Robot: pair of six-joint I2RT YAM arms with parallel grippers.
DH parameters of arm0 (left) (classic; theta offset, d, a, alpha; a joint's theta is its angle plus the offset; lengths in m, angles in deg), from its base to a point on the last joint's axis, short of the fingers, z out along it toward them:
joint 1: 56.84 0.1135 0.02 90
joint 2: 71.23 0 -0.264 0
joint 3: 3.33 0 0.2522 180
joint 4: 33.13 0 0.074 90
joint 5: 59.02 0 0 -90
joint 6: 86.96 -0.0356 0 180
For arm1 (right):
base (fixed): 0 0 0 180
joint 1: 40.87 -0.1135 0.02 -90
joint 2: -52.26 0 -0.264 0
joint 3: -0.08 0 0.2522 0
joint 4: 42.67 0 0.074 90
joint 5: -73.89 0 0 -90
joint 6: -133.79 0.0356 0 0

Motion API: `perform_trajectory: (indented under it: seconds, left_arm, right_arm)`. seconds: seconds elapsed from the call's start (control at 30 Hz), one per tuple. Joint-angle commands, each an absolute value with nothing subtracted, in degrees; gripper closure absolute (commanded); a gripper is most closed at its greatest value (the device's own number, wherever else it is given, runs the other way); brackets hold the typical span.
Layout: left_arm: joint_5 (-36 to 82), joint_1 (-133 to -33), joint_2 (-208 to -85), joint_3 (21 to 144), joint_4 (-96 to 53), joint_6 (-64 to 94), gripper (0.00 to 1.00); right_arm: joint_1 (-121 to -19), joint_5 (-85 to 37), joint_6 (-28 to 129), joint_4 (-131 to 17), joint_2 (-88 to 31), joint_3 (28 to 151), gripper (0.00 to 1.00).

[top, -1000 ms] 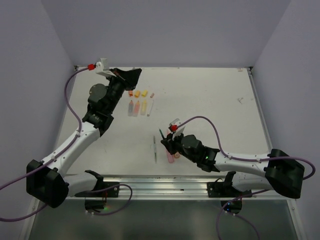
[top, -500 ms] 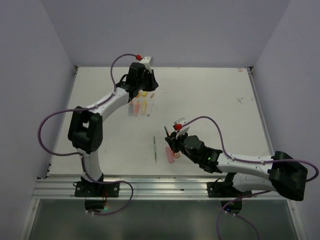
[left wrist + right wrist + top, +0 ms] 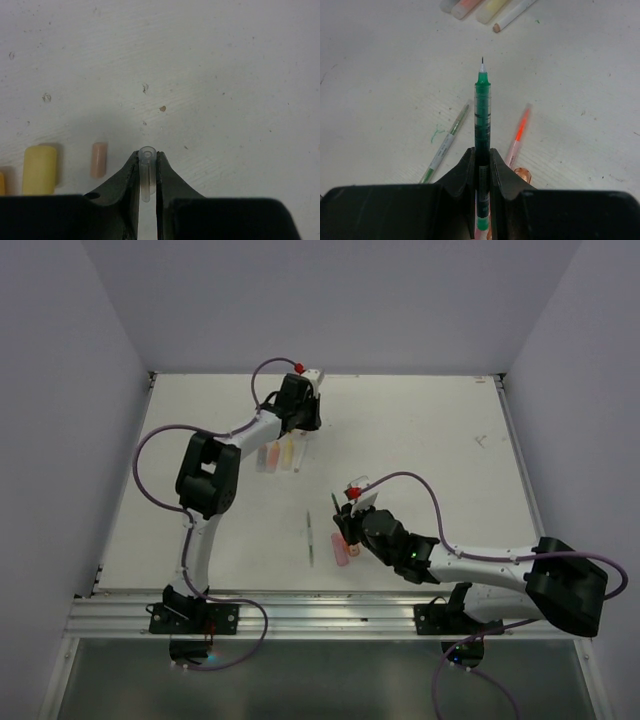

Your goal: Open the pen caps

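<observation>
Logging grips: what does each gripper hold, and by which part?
Left gripper: slim clear cap, pinched across its sides. Right gripper: uncapped green pen, clamped on the rear part of its barrel.

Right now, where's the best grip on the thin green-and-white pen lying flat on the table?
Probably mid-barrel on the thin pen, coming straight down and closing across its width. It lies flat on the table, and bare surface shows along both of its long sides.
</observation>
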State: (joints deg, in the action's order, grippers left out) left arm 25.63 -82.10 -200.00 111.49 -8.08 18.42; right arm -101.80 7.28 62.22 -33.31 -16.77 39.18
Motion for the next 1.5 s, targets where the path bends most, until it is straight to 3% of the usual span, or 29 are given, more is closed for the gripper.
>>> perform_trajectory:
  seconds: [0.0, 0.33, 0.9, 1.1, 1.23, 1.47]
  left_arm:
    - [25.53, -82.5, -202.71, 113.97, -12.15, 16.84, 0.88]
    - [25.79, -82.42, -206.75, 114.06, -13.82, 17.28, 0.85]
    - [27.9, -82.42, -206.85, 112.12, -15.41, 18.07, 0.6]
    - [28.61, -82.42, -201.58, 112.21, -16.46, 21.14, 0.5]
    - [28.78, -82.68, -192.71, 109.06, -18.3, 25.44, 0.36]
    - [32.19, -86.36, -176.19, 93.71, -23.05, 31.6, 0.2]
  right_arm:
    - [-101.17, 9.38, 63.38, -32.61, -17.61, 40.56, 1.0]
    - [-98.45, 6.74, 64.53, -31.55, -19.63, 40.12, 1.0]
    - [-95.98, 3.93, 65.67, -30.5, -18.84, 39.06, 1.0]
    - [-95.89, 3.66, 65.85, -31.02, -17.35, 39.15, 1.0]
    - [-95.8, 4.19, 66.2, -31.81, -15.07, 39.5, 1.0]
    - [-95.89, 7.17, 68.57, -31.99, -12.16, 38.36, 1.0]
